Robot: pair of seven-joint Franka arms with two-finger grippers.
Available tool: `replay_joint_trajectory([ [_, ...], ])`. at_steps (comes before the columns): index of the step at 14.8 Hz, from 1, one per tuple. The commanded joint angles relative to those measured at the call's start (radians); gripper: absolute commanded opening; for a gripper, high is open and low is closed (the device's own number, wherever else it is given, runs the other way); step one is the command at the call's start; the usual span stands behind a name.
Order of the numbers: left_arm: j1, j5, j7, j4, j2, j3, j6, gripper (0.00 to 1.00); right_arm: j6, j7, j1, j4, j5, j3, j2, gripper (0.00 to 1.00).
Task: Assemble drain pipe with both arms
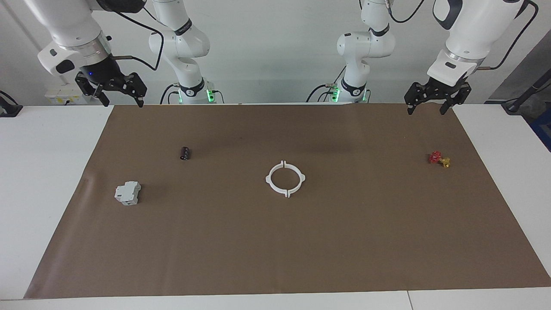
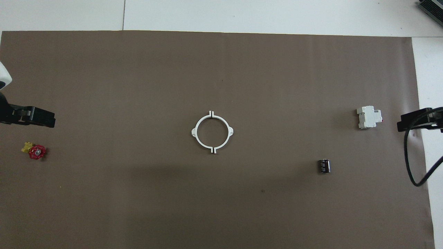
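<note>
The drain pipe's two white half-rings [image 1: 285, 179] lie together on the brown mat as one closed ring, with their end tabs meeting at the two seams. The ring also shows in the overhead view [image 2: 212, 131] at the mat's middle. My left gripper [image 1: 425, 111] hangs open and empty in the air over the mat's edge at the left arm's end, above the red and yellow valve; it also shows in the overhead view [image 2: 34, 117]. My right gripper [image 1: 123, 103] hangs open and empty over the mat's edge at the right arm's end, and also shows in the overhead view [image 2: 415, 121].
A small red and yellow valve [image 1: 439, 159] lies at the left arm's end. A grey boxy block [image 1: 128, 193] and a small dark cylinder [image 1: 185, 153] lie toward the right arm's end. The brown mat [image 1: 275, 249] covers most of the white table.
</note>
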Motion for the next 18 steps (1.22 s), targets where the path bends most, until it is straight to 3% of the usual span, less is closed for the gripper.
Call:
replay_joint_trajectory([
  [1, -0.025, -0.016, 0.014, 0.051, 0.021, 0.031, -0.065, 1.0, 0.013, 0.011, -0.012, -0.009, 0.018, 0.005, -0.002, 1.0],
  [4, -0.025, -0.013, 0.018, 0.056, 0.021, 0.024, -0.107, 1.0, 0.014, 0.011, -0.012, -0.011, 0.018, 0.005, -0.002, 1.0],
  [18, -0.034, -0.014, 0.028, 0.05, 0.01, 0.031, -0.067, 1.0, 0.014, 0.011, -0.012, -0.009, 0.016, 0.005, -0.002, 1.0],
])
